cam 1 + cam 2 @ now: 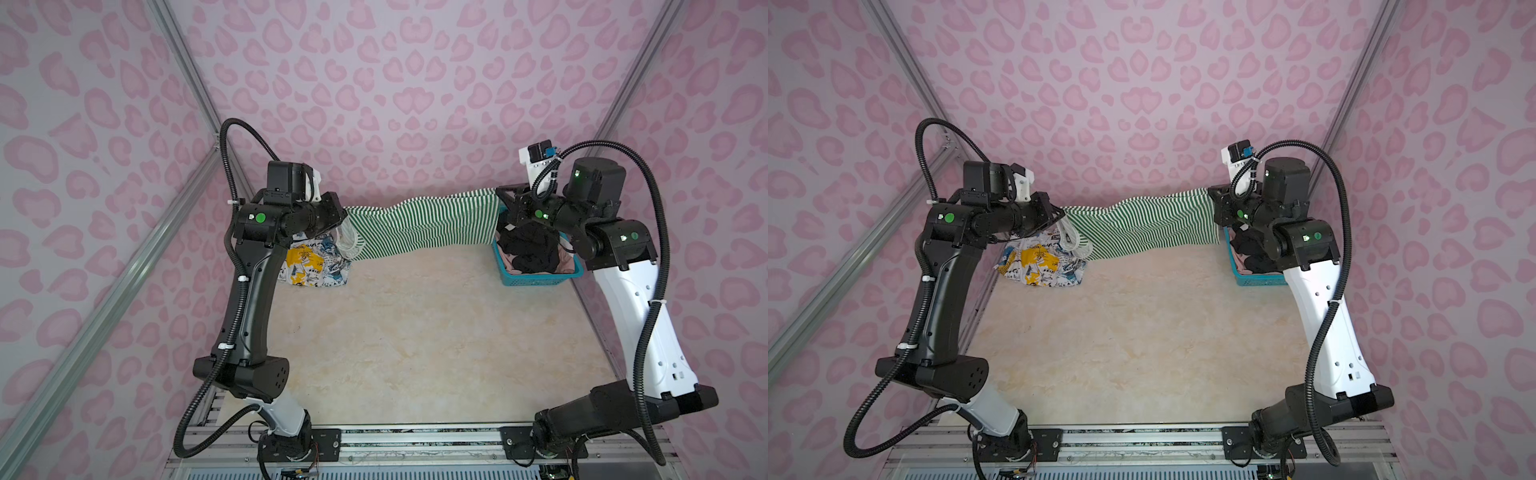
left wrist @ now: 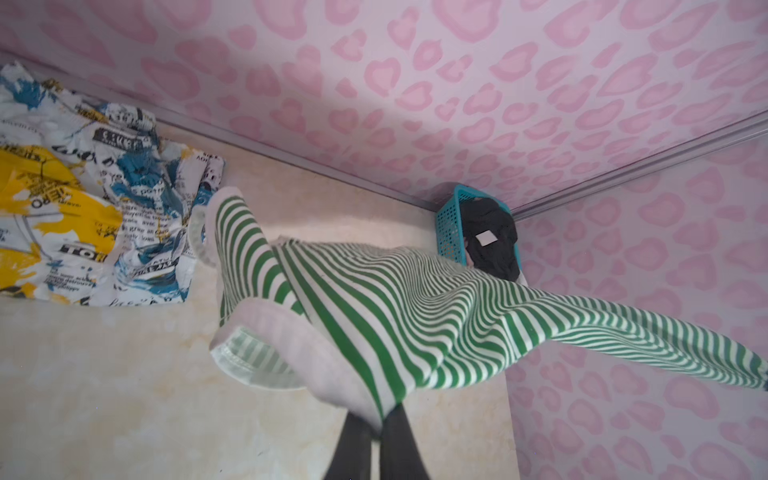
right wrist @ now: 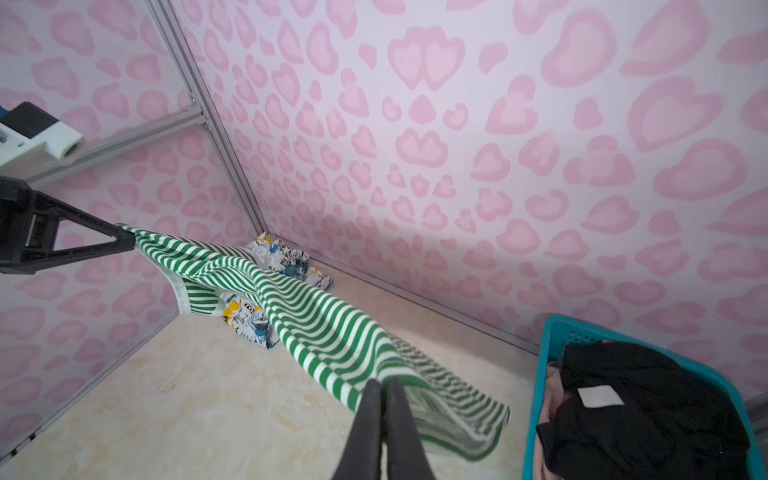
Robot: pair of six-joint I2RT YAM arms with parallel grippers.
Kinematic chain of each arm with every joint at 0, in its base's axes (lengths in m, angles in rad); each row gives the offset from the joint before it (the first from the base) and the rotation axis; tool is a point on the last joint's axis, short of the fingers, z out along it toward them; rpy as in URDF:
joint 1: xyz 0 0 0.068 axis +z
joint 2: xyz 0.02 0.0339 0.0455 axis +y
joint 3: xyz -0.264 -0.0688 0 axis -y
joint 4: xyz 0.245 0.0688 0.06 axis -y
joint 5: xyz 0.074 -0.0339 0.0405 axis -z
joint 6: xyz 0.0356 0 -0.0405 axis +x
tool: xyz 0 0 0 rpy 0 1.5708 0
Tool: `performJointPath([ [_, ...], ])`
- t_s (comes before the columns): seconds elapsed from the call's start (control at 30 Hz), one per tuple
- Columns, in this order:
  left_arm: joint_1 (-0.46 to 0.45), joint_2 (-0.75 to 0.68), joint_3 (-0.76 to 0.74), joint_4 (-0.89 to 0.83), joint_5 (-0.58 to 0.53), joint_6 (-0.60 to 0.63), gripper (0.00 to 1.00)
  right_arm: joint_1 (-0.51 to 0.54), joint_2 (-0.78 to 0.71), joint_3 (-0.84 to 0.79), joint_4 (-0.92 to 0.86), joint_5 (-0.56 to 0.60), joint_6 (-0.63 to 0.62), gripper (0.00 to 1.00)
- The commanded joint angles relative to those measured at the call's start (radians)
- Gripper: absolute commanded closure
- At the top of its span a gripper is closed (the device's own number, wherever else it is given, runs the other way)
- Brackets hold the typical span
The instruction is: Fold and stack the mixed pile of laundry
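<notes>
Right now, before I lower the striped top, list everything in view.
table: one, cream marble-look, beneath everything.
basket: one, teal mesh, far right corner.
striped top: one, green-and-white, stretched between both jaws at the far side.
printed garment: one, white with blue, yellow, black lettering, on the table's far left.
black garment: one, black, atop the basket's contents.
pink garment: one, pale pink, under it in the basket.
left jaws: one pair, black, shut on the striped top.
right jaws: one pair, black, shut on the striped top.

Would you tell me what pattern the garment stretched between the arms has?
The top has green-and-white stripes, shown best in the left wrist view.
</notes>
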Motion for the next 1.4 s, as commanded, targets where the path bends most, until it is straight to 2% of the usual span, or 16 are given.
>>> performJointPath([
  [0.0,-0.002,-0.098,-0.201,0.018,0.027,0.045,0.98,0.002,-0.085,-0.212,0.040,-0.007,-0.004,1.00],
  [0.13,-0.009,-0.268,-0.618,0.072,0.101,0.040,0.98,0.016,-0.277,-0.629,0.065,0.012,0.091,1.00],
  [0.23,-0.045,-0.388,-0.939,0.124,0.107,-0.006,0.98,0.046,-0.415,-0.904,0.069,0.038,0.193,1.00],
  [0.33,-0.102,-0.457,-1.157,0.146,0.107,-0.068,0.98,0.070,-0.521,-1.115,0.076,0.053,0.287,1.00],
  [0.43,-0.143,-0.505,-1.274,0.170,0.098,-0.138,0.98,0.080,-0.581,-1.235,0.036,0.076,0.332,1.00],
  [0.57,-0.159,-0.524,-1.296,0.159,0.092,-0.154,0.98,0.082,-0.626,-1.288,0.021,0.101,0.387,1.00],
  [0.67,-0.161,-0.485,-1.265,0.160,0.086,-0.136,0.98,0.081,-0.625,-1.286,0.034,0.155,0.398,1.00],
  [0.73,-0.160,-0.422,-1.229,0.182,0.085,-0.120,0.98,0.077,-0.585,-1.276,0.045,0.186,0.394,1.00],
  [0.9,-0.161,-0.235,-1.131,0.211,0.080,-0.065,0.98,0.066,-0.446,-1.273,0.069,0.177,0.401,1.00],
  [1.03,-0.160,-0.138,-1.076,0.201,0.084,-0.030,0.98,0.061,-0.363,-1.262,0.049,0.153,0.409,1.00],
  [1.23,-0.160,-0.058,-1.058,0.164,0.085,0.017,0.98,0.057,-0.296,-1.257,0.037,0.137,0.424,1.00],
  [1.37,-0.161,-0.071,-1.068,0.134,0.088,0.035,0.98,0.043,-0.288,-1.257,0.010,0.138,0.431,1.00],
])
